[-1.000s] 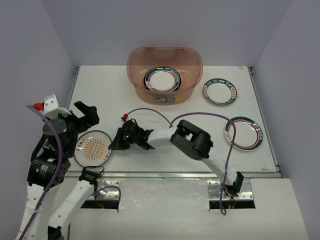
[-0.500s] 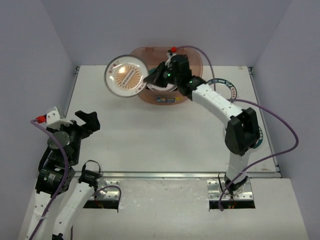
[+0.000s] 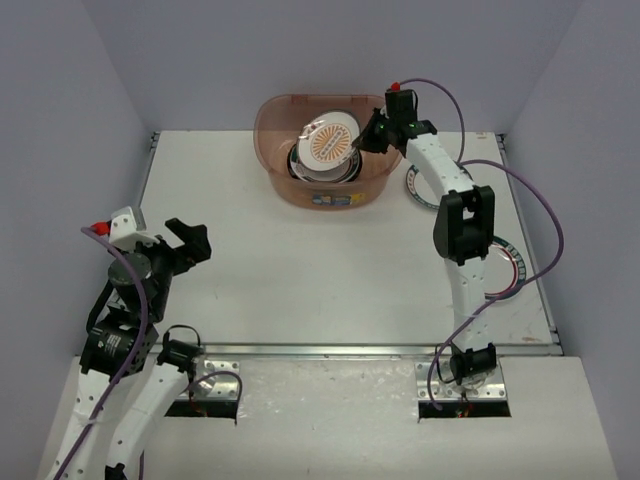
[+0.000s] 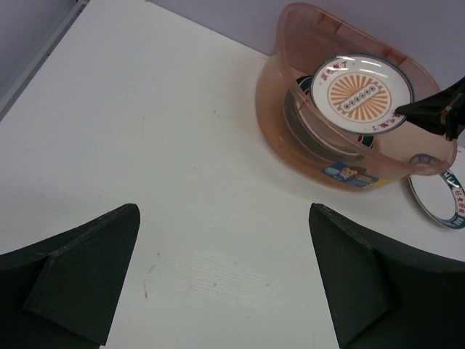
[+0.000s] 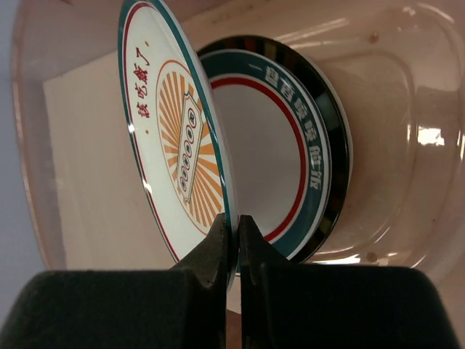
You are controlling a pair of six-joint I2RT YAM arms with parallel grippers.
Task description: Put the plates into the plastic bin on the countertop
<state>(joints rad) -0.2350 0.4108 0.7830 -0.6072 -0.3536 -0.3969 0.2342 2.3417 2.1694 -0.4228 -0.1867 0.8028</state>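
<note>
The right gripper (image 5: 234,225), at upper centre of the top view, is clamped shut on the rim of the orange sunburst plate (image 3: 330,145). It holds the plate tilted in the mouth of the plastic bin (image 3: 275,160), above the stacked plates (image 5: 312,145) inside. The left gripper (image 4: 221,247), at lower left, stands fully open and empty over the countertop (image 3: 300,260). One teal-rimmed plate (image 4: 436,200) lies just right of the bin, and a second plate (image 3: 510,270) lies nearer the right edge.

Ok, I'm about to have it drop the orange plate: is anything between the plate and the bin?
Nothing visible blocks it. The right fingers pinch the orange plate by its rim, tilted, over the bin; beneath it are only the plates already stacked inside.
</note>
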